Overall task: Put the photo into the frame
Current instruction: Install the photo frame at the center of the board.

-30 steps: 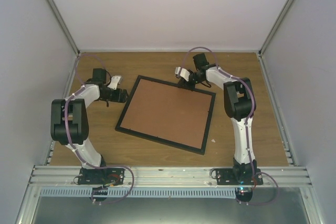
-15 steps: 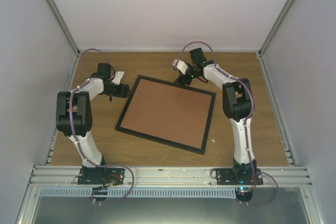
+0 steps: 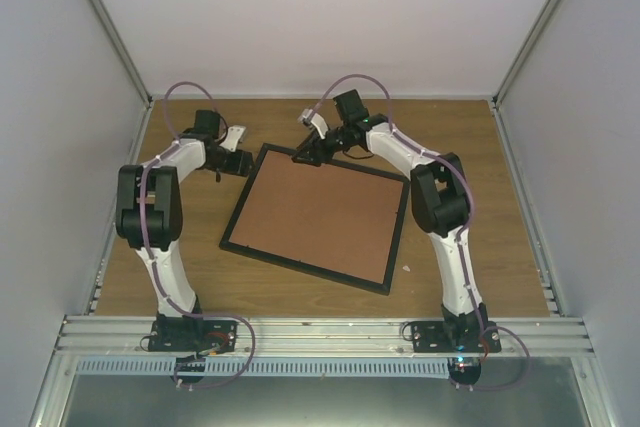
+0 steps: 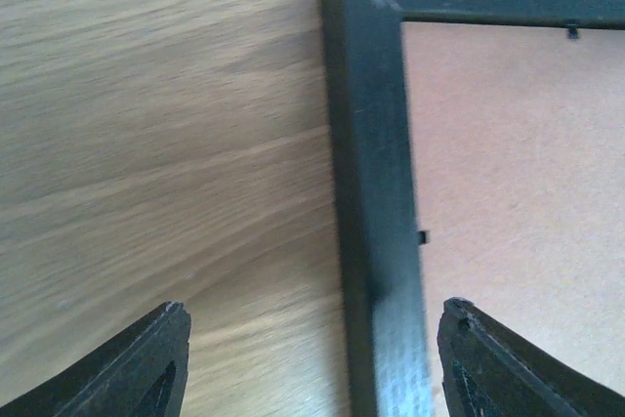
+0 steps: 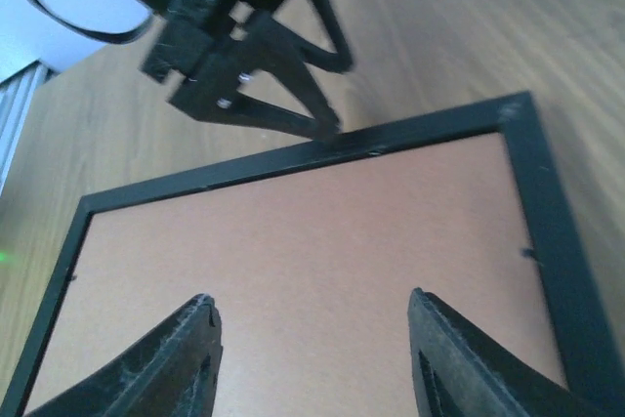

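The black frame (image 3: 300, 268) lies flat on the wooden table with its brown backing board (image 3: 320, 212) facing up. The photo is out of view. My left gripper (image 3: 243, 161) hovers at the frame's far left corner. It is open, and the frame's side rail (image 4: 376, 192) runs between its fingertips (image 4: 168, 349) without touching them. My right gripper (image 3: 302, 156) hangs open over the far edge of the frame, with only the backing board (image 5: 312, 251) between its fingers (image 5: 200, 339). The right wrist view also shows the left gripper (image 5: 327, 129), its tips at the frame's rail (image 5: 234, 173).
White enclosure walls (image 3: 60, 127) stand on three sides of the table. An aluminium rail (image 3: 320, 332) runs along the near edge by both arm bases. A small white speck (image 3: 406, 268) lies right of the frame's near right corner.
The right gripper slid left along the frame's far edge, opened wide from nearly shut, then narrowed a little. The left gripper moved toward the frame's far left corner, narrowing slightly.
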{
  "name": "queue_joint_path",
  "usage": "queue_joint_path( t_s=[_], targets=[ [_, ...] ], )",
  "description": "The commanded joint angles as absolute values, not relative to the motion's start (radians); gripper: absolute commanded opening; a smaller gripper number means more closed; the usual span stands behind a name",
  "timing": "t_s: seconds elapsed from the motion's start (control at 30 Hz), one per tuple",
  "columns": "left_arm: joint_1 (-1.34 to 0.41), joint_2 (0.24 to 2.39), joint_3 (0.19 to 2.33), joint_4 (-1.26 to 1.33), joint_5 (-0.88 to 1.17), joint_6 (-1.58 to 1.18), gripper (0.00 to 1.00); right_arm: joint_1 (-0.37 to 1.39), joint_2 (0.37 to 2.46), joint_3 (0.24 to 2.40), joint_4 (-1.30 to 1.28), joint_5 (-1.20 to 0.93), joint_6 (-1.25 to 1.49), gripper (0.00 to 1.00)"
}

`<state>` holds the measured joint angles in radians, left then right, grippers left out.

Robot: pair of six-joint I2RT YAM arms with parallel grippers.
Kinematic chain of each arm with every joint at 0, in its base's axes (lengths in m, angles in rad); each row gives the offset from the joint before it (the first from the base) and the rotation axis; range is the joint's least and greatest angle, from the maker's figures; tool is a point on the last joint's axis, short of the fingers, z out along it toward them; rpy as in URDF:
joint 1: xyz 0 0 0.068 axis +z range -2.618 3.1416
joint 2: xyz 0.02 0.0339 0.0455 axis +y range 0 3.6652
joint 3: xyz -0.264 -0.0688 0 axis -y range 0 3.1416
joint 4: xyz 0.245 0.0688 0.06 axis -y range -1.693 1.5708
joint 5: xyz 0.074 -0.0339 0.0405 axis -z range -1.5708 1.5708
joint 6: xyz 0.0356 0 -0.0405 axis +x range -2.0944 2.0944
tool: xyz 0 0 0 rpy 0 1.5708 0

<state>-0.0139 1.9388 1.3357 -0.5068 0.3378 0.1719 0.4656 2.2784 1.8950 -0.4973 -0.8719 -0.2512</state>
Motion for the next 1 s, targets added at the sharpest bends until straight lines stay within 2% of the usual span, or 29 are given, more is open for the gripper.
queue_joint_path(
  t_s=[0.0,0.4,0.6,0.97],
  targets=[
    [-0.060,1.968,1.369,-0.478,0.324,0.166,0.71,0.530,2.319,1.886,-0.475,-0.953,-0.140,0.49],
    [-0.067,2.008,1.415,-0.461,0.276,0.153,0.69,0.603,2.417,1.897,-0.374,-0.825,0.066,0.09],
    [-0.065,2.027,1.436,-0.461,0.256,0.152,0.68,0.605,2.489,1.966,-0.356,-0.775,0.136,0.06],
    [-0.070,2.054,1.446,-0.460,0.253,0.156,0.67,0.606,2.548,1.919,-0.358,-0.696,0.164,0.04]
  ],
)
